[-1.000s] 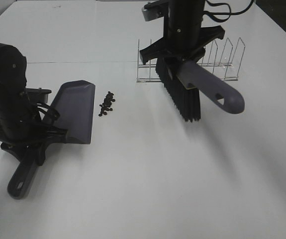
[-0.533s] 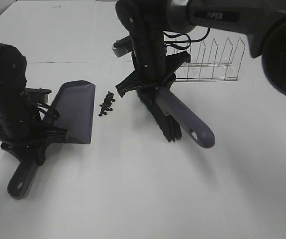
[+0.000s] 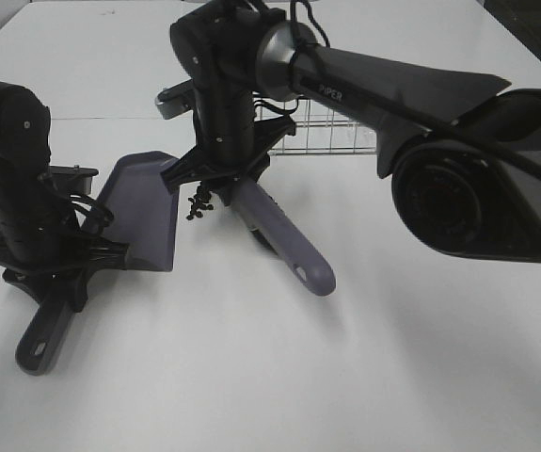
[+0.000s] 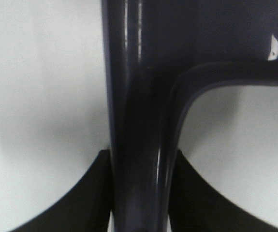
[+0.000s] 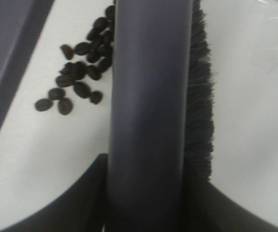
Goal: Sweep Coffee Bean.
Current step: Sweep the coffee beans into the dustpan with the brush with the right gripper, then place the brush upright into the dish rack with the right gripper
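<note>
The coffee beans (image 3: 198, 205) lie in a small dark cluster on the white table, just right of the purple dustpan (image 3: 143, 212). They also show in the right wrist view (image 5: 80, 72). My left gripper (image 3: 60, 273) is shut on the dustpan handle (image 4: 139, 121), and the pan's lip rests on the table. My right gripper (image 3: 223, 177) has reached across and is shut on the brush handle (image 5: 148, 111). It holds the brush (image 3: 284, 240) right beside the beans, on their right. The black bristles (image 5: 199, 106) are on the side away from the beans.
A clear wire rack (image 3: 331, 132) stands behind the right arm at the back of the table. The right arm's large body (image 3: 477, 179) hangs over the right half of the table. The dustpan handle's end (image 3: 33, 350) points toward the front left.
My right arm has carried the brush leftward from in front of the rack to right beside the beans. The left arm and the dustpan have not moved.
</note>
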Robot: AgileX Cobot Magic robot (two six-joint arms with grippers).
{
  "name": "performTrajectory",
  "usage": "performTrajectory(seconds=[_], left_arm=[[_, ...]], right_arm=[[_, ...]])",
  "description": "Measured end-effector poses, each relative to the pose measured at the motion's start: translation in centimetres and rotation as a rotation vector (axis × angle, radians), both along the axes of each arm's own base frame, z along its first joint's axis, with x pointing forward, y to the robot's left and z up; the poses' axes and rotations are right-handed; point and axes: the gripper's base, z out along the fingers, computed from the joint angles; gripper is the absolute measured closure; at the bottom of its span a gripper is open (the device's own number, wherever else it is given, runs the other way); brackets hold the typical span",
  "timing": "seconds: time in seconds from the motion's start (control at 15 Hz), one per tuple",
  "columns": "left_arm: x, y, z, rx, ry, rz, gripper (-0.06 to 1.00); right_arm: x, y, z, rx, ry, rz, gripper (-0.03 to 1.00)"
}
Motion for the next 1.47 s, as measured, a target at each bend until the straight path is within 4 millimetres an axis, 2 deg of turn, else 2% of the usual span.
performTrajectory(seconds=[0.27, 0.6, 0.87, 1.2, 1.27, 1.33, 1.4, 1.47], left_arm=[[0.0, 0.0, 0.0, -0.005, -0.003, 0.003, 0.68], [0.0, 0.0, 0.0, -0.005, -0.004, 0.003, 0.68], [0.0, -0.1, 0.0, -0.006, -0.003, 0.003, 0.68], [0.0, -0.1, 0.0, -0.006, -0.003, 0.003, 0.68], [0.0, -0.1, 0.0, -0.006, -0.003, 0.003, 0.68], [0.0, -0.1, 0.0, -0.006, -0.003, 0.003, 0.68], [0.0, -0.1, 0.0, -0.006, -0.003, 0.003, 0.68], [0.0, -0.1, 0.0, -0.006, -0.003, 0.003, 0.68]], right_arm=[[-1.6, 2.4, -1.3, 0.048, 0.051, 0.046, 0.69], [-2.9, 5.3, 1.1, 0.213, 0.075, 0.063, 0.69], [-2.7, 6.1, 3.1, 0.286, 0.030, 0.064, 0.69], [-2.1, 5.7, 7.9, 0.308, -0.118, 0.072, 0.69], [-2.1, 5.1, 10.3, 0.297, -0.183, 0.076, 0.69], [-2.0, 4.9, 11.0, 0.289, -0.207, 0.078, 0.69], [-2.1, 4.1, 13.5, 0.271, -0.277, 0.091, 0.69], [-2.1, 3.5, 15.2, 0.271, -0.313, 0.090, 0.69]])
